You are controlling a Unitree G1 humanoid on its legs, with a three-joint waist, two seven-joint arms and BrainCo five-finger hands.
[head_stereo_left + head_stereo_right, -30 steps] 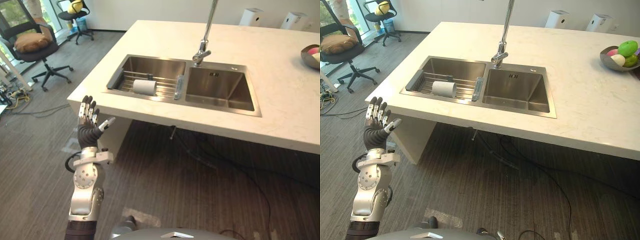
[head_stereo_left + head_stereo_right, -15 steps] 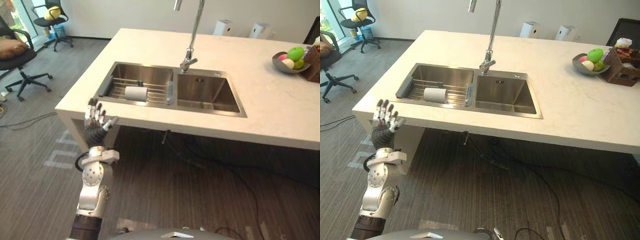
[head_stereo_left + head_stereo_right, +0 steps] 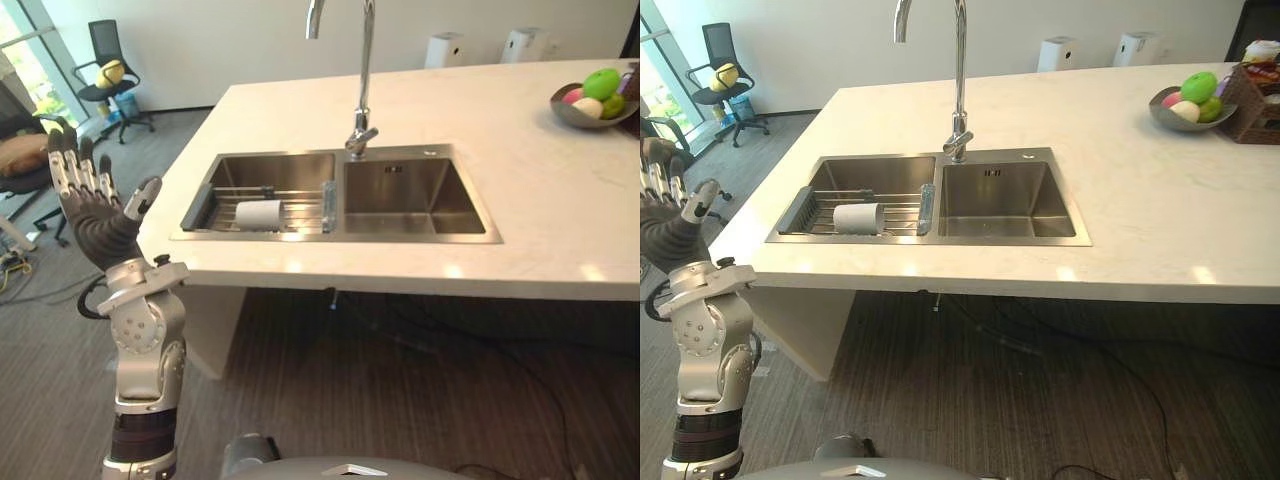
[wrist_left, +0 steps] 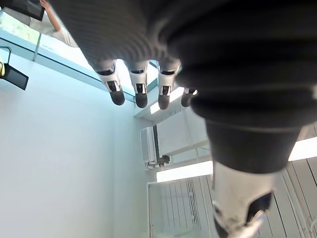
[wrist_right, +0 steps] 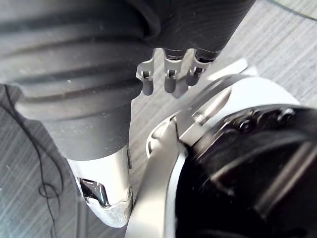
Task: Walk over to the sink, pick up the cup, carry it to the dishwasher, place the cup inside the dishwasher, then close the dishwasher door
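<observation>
Inside the sink (image 3: 412,192), a white cup (image 3: 258,214)

left arm (image 3: 142,390): comes up from the lower left, its silver-grey forearm close to vertical
left wrist (image 3: 135,285): silver joint under the dark ribbed cover, leaning a little towards the robot's left
left hand (image 3: 97,215): raised upright at the top of the forearm, its covered back towards the head camera, holding nothing
fingers (image 3: 75,165): straight, slightly fanned, dark tips pointing up
thumb (image 3: 143,196): set apart from the row, angled up and out to the robot's right
right hand (image 5: 114,59): seen in its own wrist view, dark ribbed cover nearest the camera
</observation>
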